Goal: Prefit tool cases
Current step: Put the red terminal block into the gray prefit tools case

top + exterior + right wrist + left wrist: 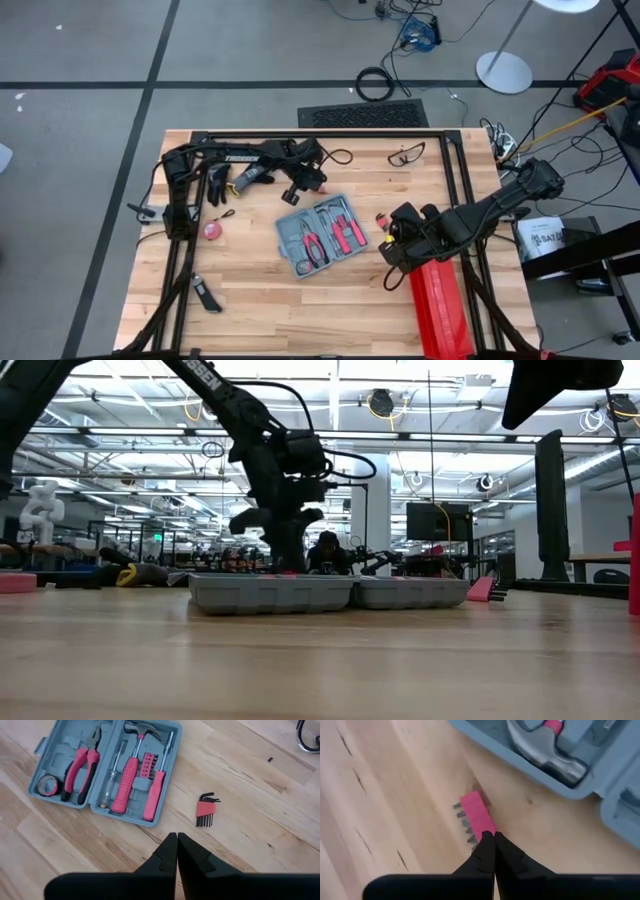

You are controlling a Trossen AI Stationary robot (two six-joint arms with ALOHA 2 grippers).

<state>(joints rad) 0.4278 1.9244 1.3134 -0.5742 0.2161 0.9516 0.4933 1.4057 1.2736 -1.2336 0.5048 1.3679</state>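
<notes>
The blue-grey tool case (322, 235) lies open on the wooden table, with pink-handled pliers, screwdrivers and a hammer (135, 755) in its grey slots. My left gripper (297, 195) stands just past the case's far-left corner. It is shut on nothing, just above a small pink holder with dark metal bits (476, 812). My right gripper (392, 238) hangs shut with nothing in it, above the table to the right of the case. A red-handled hex key set (206, 810) lies on the wood beside the case. My left gripper is above the pink holder's near end (486, 831) with its two fingertips (507, 851) together, slanting steeply down from above. The holder lies beyond the tips. It is on the wood, with its shadow next to the case's hammer corner.
A long red ribbed box (440, 310) stands at the near right, below my right arm. Black-and-yellow gloves (225, 182), a pink tape measure (212, 230) and a dark knife (207, 295) lie on the left. Safety glasses (405, 155) lie at the far edge.
</notes>
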